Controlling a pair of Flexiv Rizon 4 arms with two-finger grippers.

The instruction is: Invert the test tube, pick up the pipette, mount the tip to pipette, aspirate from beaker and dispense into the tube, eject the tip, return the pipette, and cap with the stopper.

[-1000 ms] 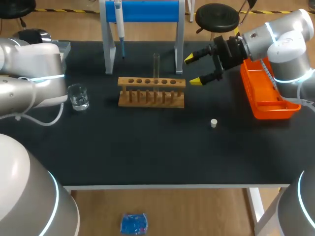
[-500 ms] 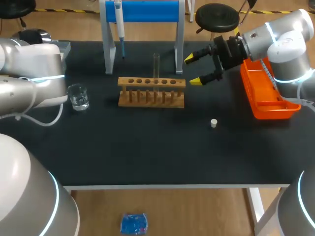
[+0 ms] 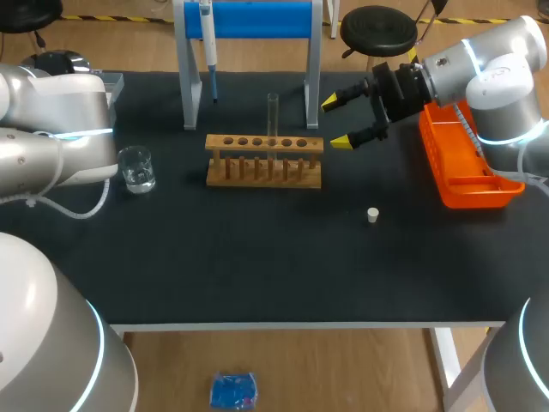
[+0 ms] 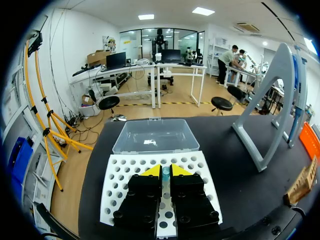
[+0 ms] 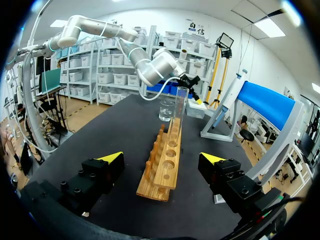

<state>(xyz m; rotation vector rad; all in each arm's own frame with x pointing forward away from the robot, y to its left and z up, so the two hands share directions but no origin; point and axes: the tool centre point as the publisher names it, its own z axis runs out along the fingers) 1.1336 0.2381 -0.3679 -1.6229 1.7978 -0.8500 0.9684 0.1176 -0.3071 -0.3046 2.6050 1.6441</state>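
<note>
Table [image 3: 257, 266]: black top, everything below stands on it.
Blue stand [image 3: 249, 19]: at twelve o'clock from the wooden rack, at the far edge.
Orange tray [image 3: 463, 167]: at three o'clock from the rack, by the right edge.
Tip box [image 4: 117, 175]: white and full of holes, right under the left gripper, its clear lid lying open beyond it.
Wooden rack [image 3: 264, 163]: mid-table, a row of holes along its top.
Right gripper [image 3: 334, 123]: at two o'clock from the rack and just off its end, fingers spread wide, holding nothing.
Left gripper [image 4: 165, 171]: over the tip box, fingers drawn together, gripping a pipette tip.
Pipette [image 3: 207, 34]: hanging on the blue stand's left side.
Beaker [image 3: 136, 168]: at nine o'clock from the rack.
Test tube [image 3: 273, 116]: upright in a middle hole of the rack.
Stopper [image 3: 372, 215]: alone at four o'clock from the rack.
</note>
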